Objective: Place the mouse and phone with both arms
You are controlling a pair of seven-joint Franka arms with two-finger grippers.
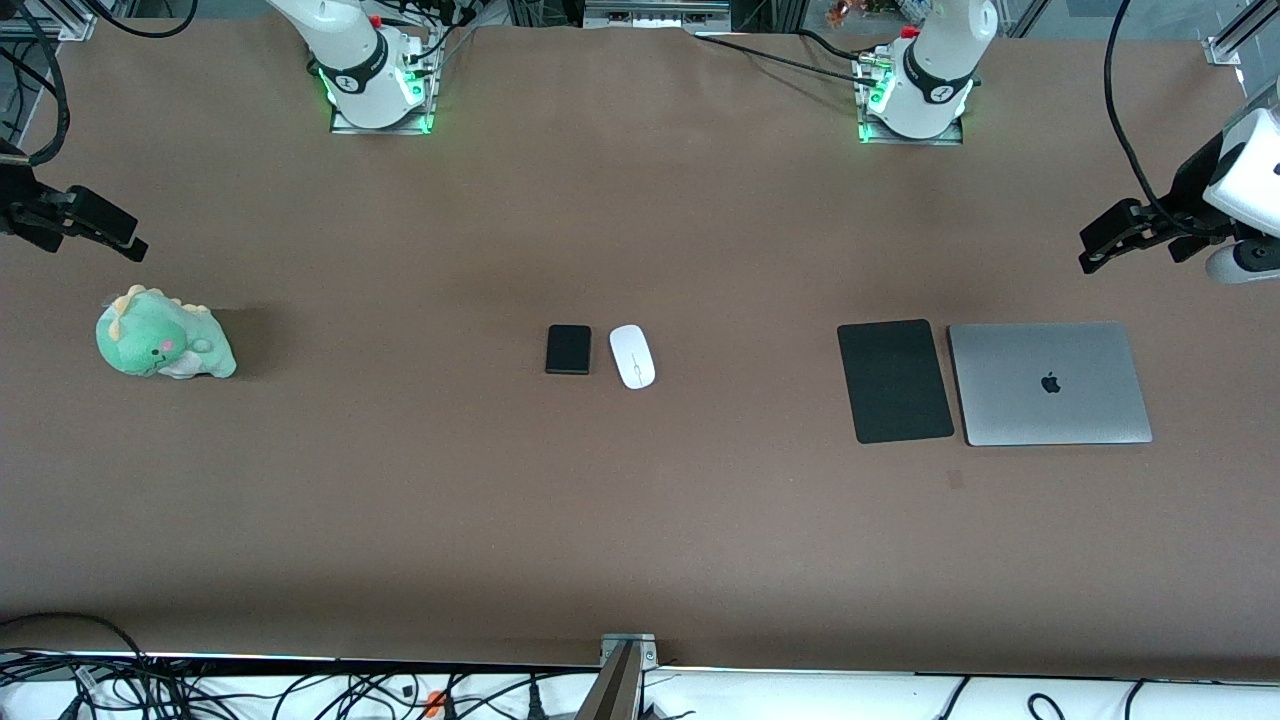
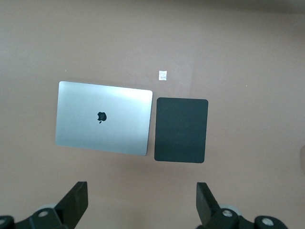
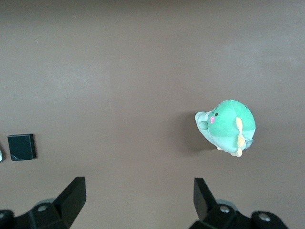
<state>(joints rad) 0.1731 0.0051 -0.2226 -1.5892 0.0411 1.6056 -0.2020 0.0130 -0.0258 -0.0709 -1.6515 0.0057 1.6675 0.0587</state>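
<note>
Over table ends: left gripper point(image 1: 1095, 252), right gripper point(image 1: 125, 240) hover, fingers apart.

front view high, faces whole brown table point(image 1: 640, 540); wrist views look down; all share table.

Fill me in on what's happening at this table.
Nothing is being handled yet. The phone and mouse lie side by side mid-table, untouched. The left gripper hangs open and empty at its end of the table, above the mouse pad and closed laptop. The right gripper hangs open and empty at the other end, above the green plush toy.
</note>
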